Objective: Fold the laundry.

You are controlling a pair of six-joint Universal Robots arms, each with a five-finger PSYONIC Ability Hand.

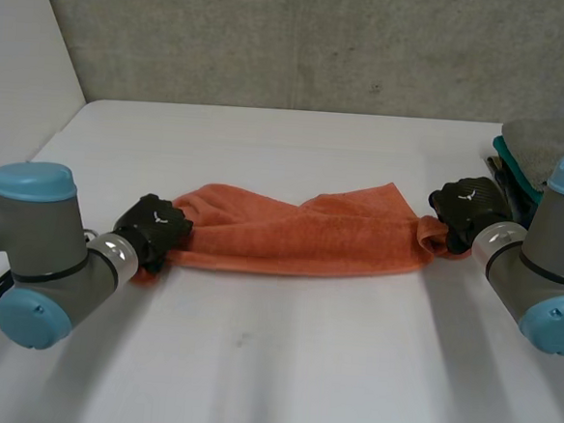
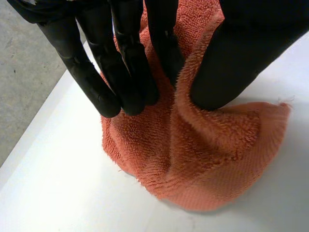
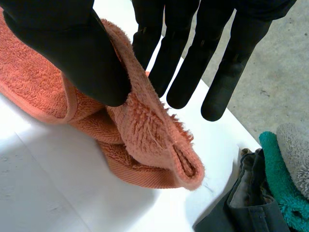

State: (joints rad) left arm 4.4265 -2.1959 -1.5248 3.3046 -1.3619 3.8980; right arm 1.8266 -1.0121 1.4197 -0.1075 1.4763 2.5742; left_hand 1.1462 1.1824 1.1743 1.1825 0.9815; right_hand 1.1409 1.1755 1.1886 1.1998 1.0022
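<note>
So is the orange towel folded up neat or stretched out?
Stretched out, not neatly folded: the orange towel lies rumpled on the white table, the left hand pinching one end and the right hand the other.

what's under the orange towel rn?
The orange towel lies on the white table, which shows all around it. The left hand pinches one end, the right hand the other. The bunched middle covers the surface below, so anything there is hidden.
</note>
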